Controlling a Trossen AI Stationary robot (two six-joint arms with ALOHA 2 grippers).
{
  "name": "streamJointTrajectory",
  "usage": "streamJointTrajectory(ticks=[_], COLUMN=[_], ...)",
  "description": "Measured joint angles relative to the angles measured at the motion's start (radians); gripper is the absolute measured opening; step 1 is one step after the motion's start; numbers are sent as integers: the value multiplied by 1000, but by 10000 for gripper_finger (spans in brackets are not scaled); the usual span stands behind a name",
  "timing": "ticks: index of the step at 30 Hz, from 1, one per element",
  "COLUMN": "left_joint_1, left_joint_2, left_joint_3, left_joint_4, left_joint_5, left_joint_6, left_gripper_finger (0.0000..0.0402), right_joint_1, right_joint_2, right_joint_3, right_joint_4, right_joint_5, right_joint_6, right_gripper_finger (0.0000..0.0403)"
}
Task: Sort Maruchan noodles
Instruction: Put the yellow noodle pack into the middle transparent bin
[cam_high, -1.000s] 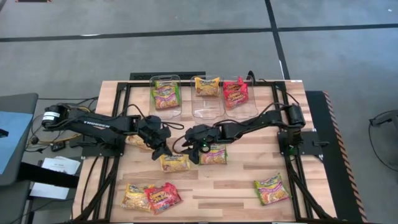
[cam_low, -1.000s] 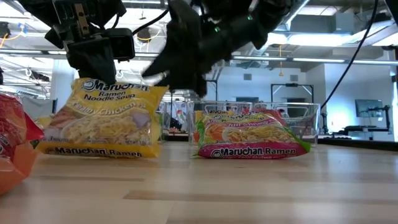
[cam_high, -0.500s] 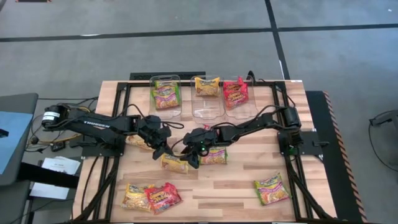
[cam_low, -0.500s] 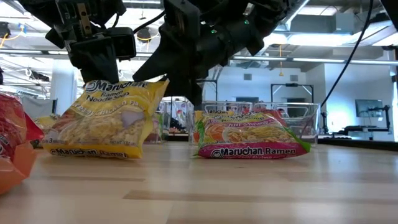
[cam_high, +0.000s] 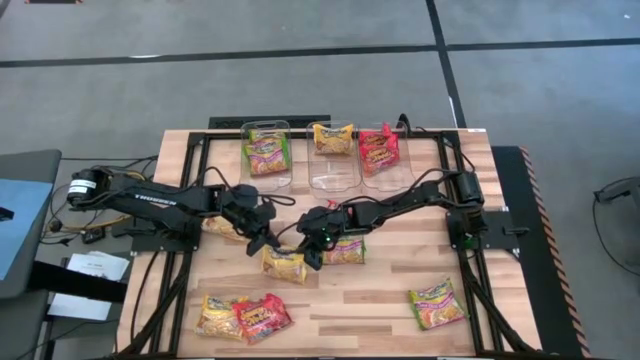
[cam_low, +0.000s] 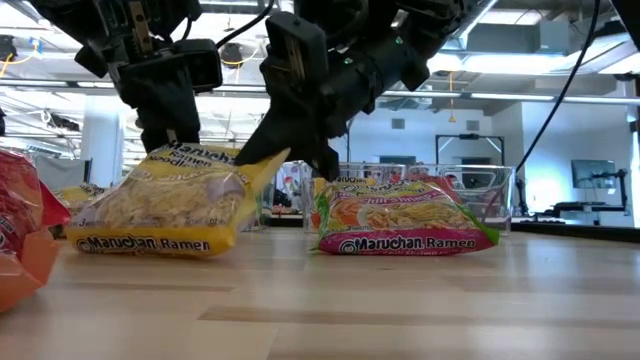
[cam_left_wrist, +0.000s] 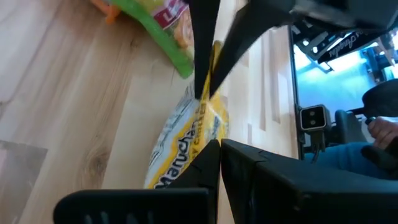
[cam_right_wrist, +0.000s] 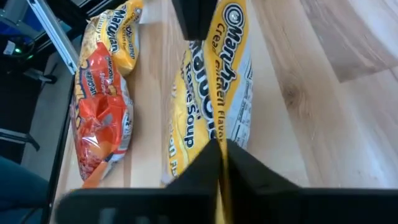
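Observation:
A yellow Maruchan noodles packet sits mid-table between my two grippers. My left gripper is shut on its left end. My right gripper is shut on its right end. A green packet lies flat just right of it. More packets lie near the front: a yellow one, a red one and a green one. Another yellow packet is partly hidden under my left arm. My left gripper pinches the yellow packet's raised edge near its left end between its two fingers, which point down from above. The packet sits tilted, its lower edge on the table. My right gripper pinches the packet's upper right corner between its two fingers. They come slanting down from the table's right. In the right wrist view the thin yellow edge shows between the shut fingers.
Three clear bins stand at the far edge: the left one holds green packets, the middle one a yellow one, the right one red ones. Bare wood lies at the near middle and right of the green packet.
My right gripper has moved toward the yellow packet and shut on its right corner. The packet, which stood nearly upright below my left gripper, has tilted a little more, with its lower edge on the table.

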Motion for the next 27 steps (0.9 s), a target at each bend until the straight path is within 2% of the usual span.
streamJointTrajectory(ticks=[2, 11, 18, 27], left_joint_1=[3, 50, 115, 209], left_joint_2=[0, -6, -6, -6], left_joint_3=[0, 42, 156, 312], left_joint_4=[23, 96, 95, 59], left_joint_5=[0, 5, 38, 61], left_joint_6=[-1, -3, 61, 133], left_gripper_finger=[0, 0, 0, 0], right_joint_1=[2, -6, -35, -121], right_joint_2=[0, -17, -111, -275], right_joint_3=[0, 0, 0, 20], right_joint_4=[-1, -31, -107, -318], right_joint_5=[-2, -13, -21, 24], right_joint_6=[0, -12, -111, -259], right_gripper_finger=[12, 4, 3, 1])
